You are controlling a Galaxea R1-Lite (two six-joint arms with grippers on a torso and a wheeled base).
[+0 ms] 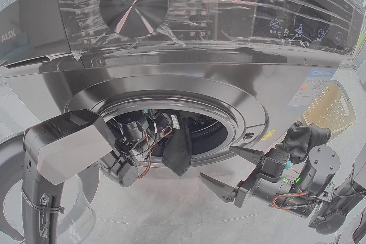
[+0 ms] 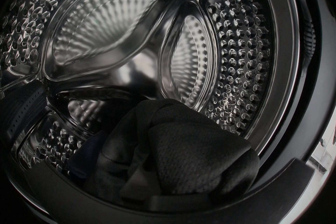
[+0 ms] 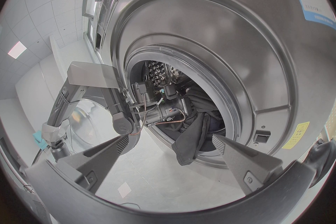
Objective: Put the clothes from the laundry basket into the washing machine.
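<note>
Since its two black tapered fingers (image 1: 246, 153) stand wide apart with nothing between them, the right gripper (image 1: 215, 161) looks idle. It sits low and just right of the round door opening (image 1: 236, 113) of the silver-grey front-loading washing machine (image 1: 213, 77), probably to leave the other arm room. Inside that opening is the left gripper (image 3: 183, 109), its tip past the rim, its fingers nearly closed, probably on laundry; its place suggests it is delivering or pushing laundry deeper. Over the opening's lower rim hangs a limp black garment (image 1: 177, 153), half in and half out, so it probably needs a further shove. Beyond the opening, a heap of dark clothes (image 2: 185, 151) lies on the floor of the dimpled steel drum (image 2: 241, 42). Well right of the opening stands the pale yellow perforated laundry basket (image 1: 333, 107), with a bunched black cloth (image 1: 305, 140) at its near edge, seemingly the next piece to fetch.
</note>
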